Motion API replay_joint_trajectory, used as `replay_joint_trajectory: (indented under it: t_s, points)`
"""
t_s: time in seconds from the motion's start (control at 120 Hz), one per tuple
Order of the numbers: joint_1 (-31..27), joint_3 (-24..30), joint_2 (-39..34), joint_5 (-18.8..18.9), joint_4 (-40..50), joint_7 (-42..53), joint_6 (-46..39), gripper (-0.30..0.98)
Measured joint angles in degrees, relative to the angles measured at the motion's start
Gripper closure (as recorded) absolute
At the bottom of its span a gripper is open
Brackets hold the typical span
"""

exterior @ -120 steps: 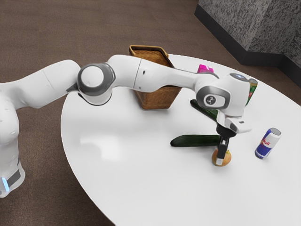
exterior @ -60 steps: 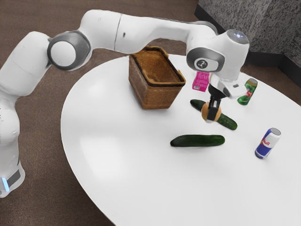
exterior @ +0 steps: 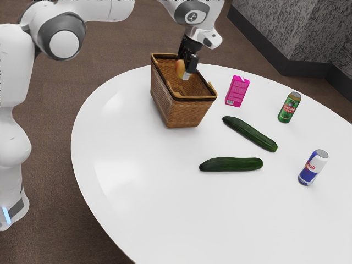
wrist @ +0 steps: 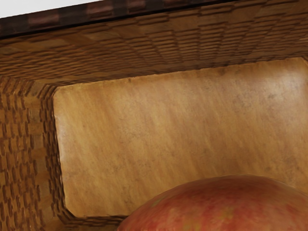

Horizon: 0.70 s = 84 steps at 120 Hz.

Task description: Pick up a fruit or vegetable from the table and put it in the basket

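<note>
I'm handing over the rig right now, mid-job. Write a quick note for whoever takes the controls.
Gripper: shut on the reddish fruit, at the mouth of the wicker basket.
Done: fruit picked up and brought to the basket.
Left: release it onto the basket floor, probably after lowering a little, then back out clear of the rim.
Rest: two cucumbers, pink carton, two cans on the table.

Bright light, seemingly from overhead, soft glare on the white table [exterior: 137, 203], pale sheen inside the shadowed basket [wrist: 168, 134]
</note>
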<state>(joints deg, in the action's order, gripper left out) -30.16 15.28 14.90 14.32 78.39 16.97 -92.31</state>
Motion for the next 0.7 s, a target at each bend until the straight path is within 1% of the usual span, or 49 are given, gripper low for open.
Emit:
replay_joint_trajectory:
  t_s: [0.025,0.192,0.275,0.383,0.517,0.55,0.592,0.617,0.633,0.658,0.7]
  points:
    - [-0.09,0.02,0.32,-0.08,-0.13,0.52,-0.01,0.67]
    - [0.05,0.10,1.09,-1.60,-0.64,3.79,0.13,0.32]
    - [0.15,0.05,1.12,-2.57,-0.73,5.23,0.33,0.19]
    - [0.17,0.02,1.13,-3.37,-0.75,6.88,0.57,0.09]
    - [0.15,0.10,1.13,-3.75,-0.83,8.54,0.74,0.04]
    - [-0.01,0.93,1.12,-3.79,-1.14,8.86,0.78,0.03]
    - [0.24,4.19,0.61,-3.67,-2.37,8.70,1.10,0.02]
    - [1.95,5.52,-0.23,-3.66,-2.81,7.99,1.70,0.02]
    - [5.16,4.97,-1.26,-3.65,-2.89,7.27,2.11,0.01]
    - [12.34,2.19,-2.55,-3.67,-2.92,6.21,2.65,0.01]
    - [24.98,-4.22,-4.10,-3.73,-2.99,4.48,3.34,0.01]
